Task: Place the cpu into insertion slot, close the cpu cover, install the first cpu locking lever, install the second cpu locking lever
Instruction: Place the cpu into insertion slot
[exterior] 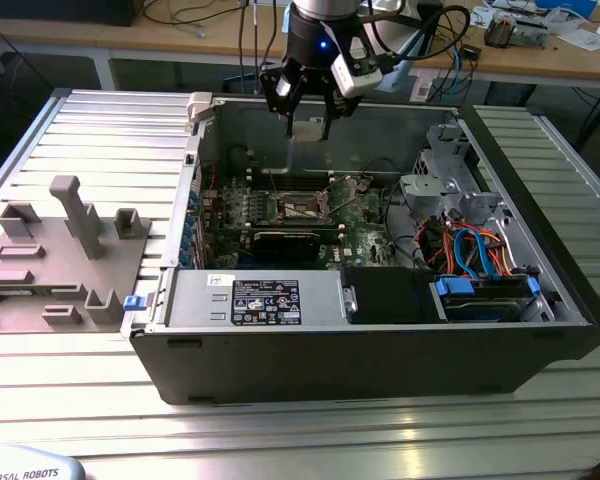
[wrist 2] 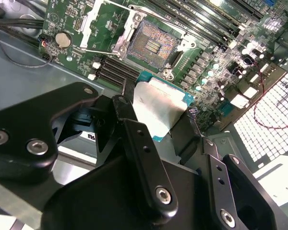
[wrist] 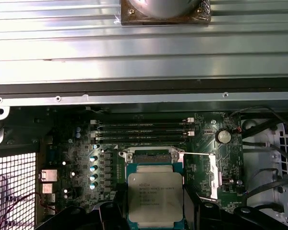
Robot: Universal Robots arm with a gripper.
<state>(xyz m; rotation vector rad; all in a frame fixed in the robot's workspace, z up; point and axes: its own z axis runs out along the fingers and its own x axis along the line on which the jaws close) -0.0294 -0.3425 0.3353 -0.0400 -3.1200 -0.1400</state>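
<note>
From where I stand, the arm's black two-fingered gripper [exterior: 307, 122] hangs above the open grey metal computer case [exterior: 380, 350], well clear of the green motherboard [exterior: 365, 222] lying flat in its bottom. The fingers [wrist 2: 134, 134] are about half open, pinching the cpu [wrist 2: 159, 106], a small flat chip with a dull silver metal top and a teal-green edge, by two opposite sides. It is plainly carried in the air, not seated. What matters here is where the insertion slot [wrist 2: 151, 44] lies from it: this square dark socket recess with its shiny metal rim sits down on the board beneath the chip and just past its leading edge, apart from it in the second wrist view. In the first wrist view the cpu [wrist: 156, 196] covers the near part of the slot [wrist: 151, 155], and their edges run parallel, so to my eye the chip is squared up with the recess and the gap is mostly one of height. The cpu cover [wrist 2: 86, 21], a thin silver metal frame plate, stands swung open on one side of the socket. The long narrow black memory slots [wrist: 144, 132] lie just beyond.
</note>
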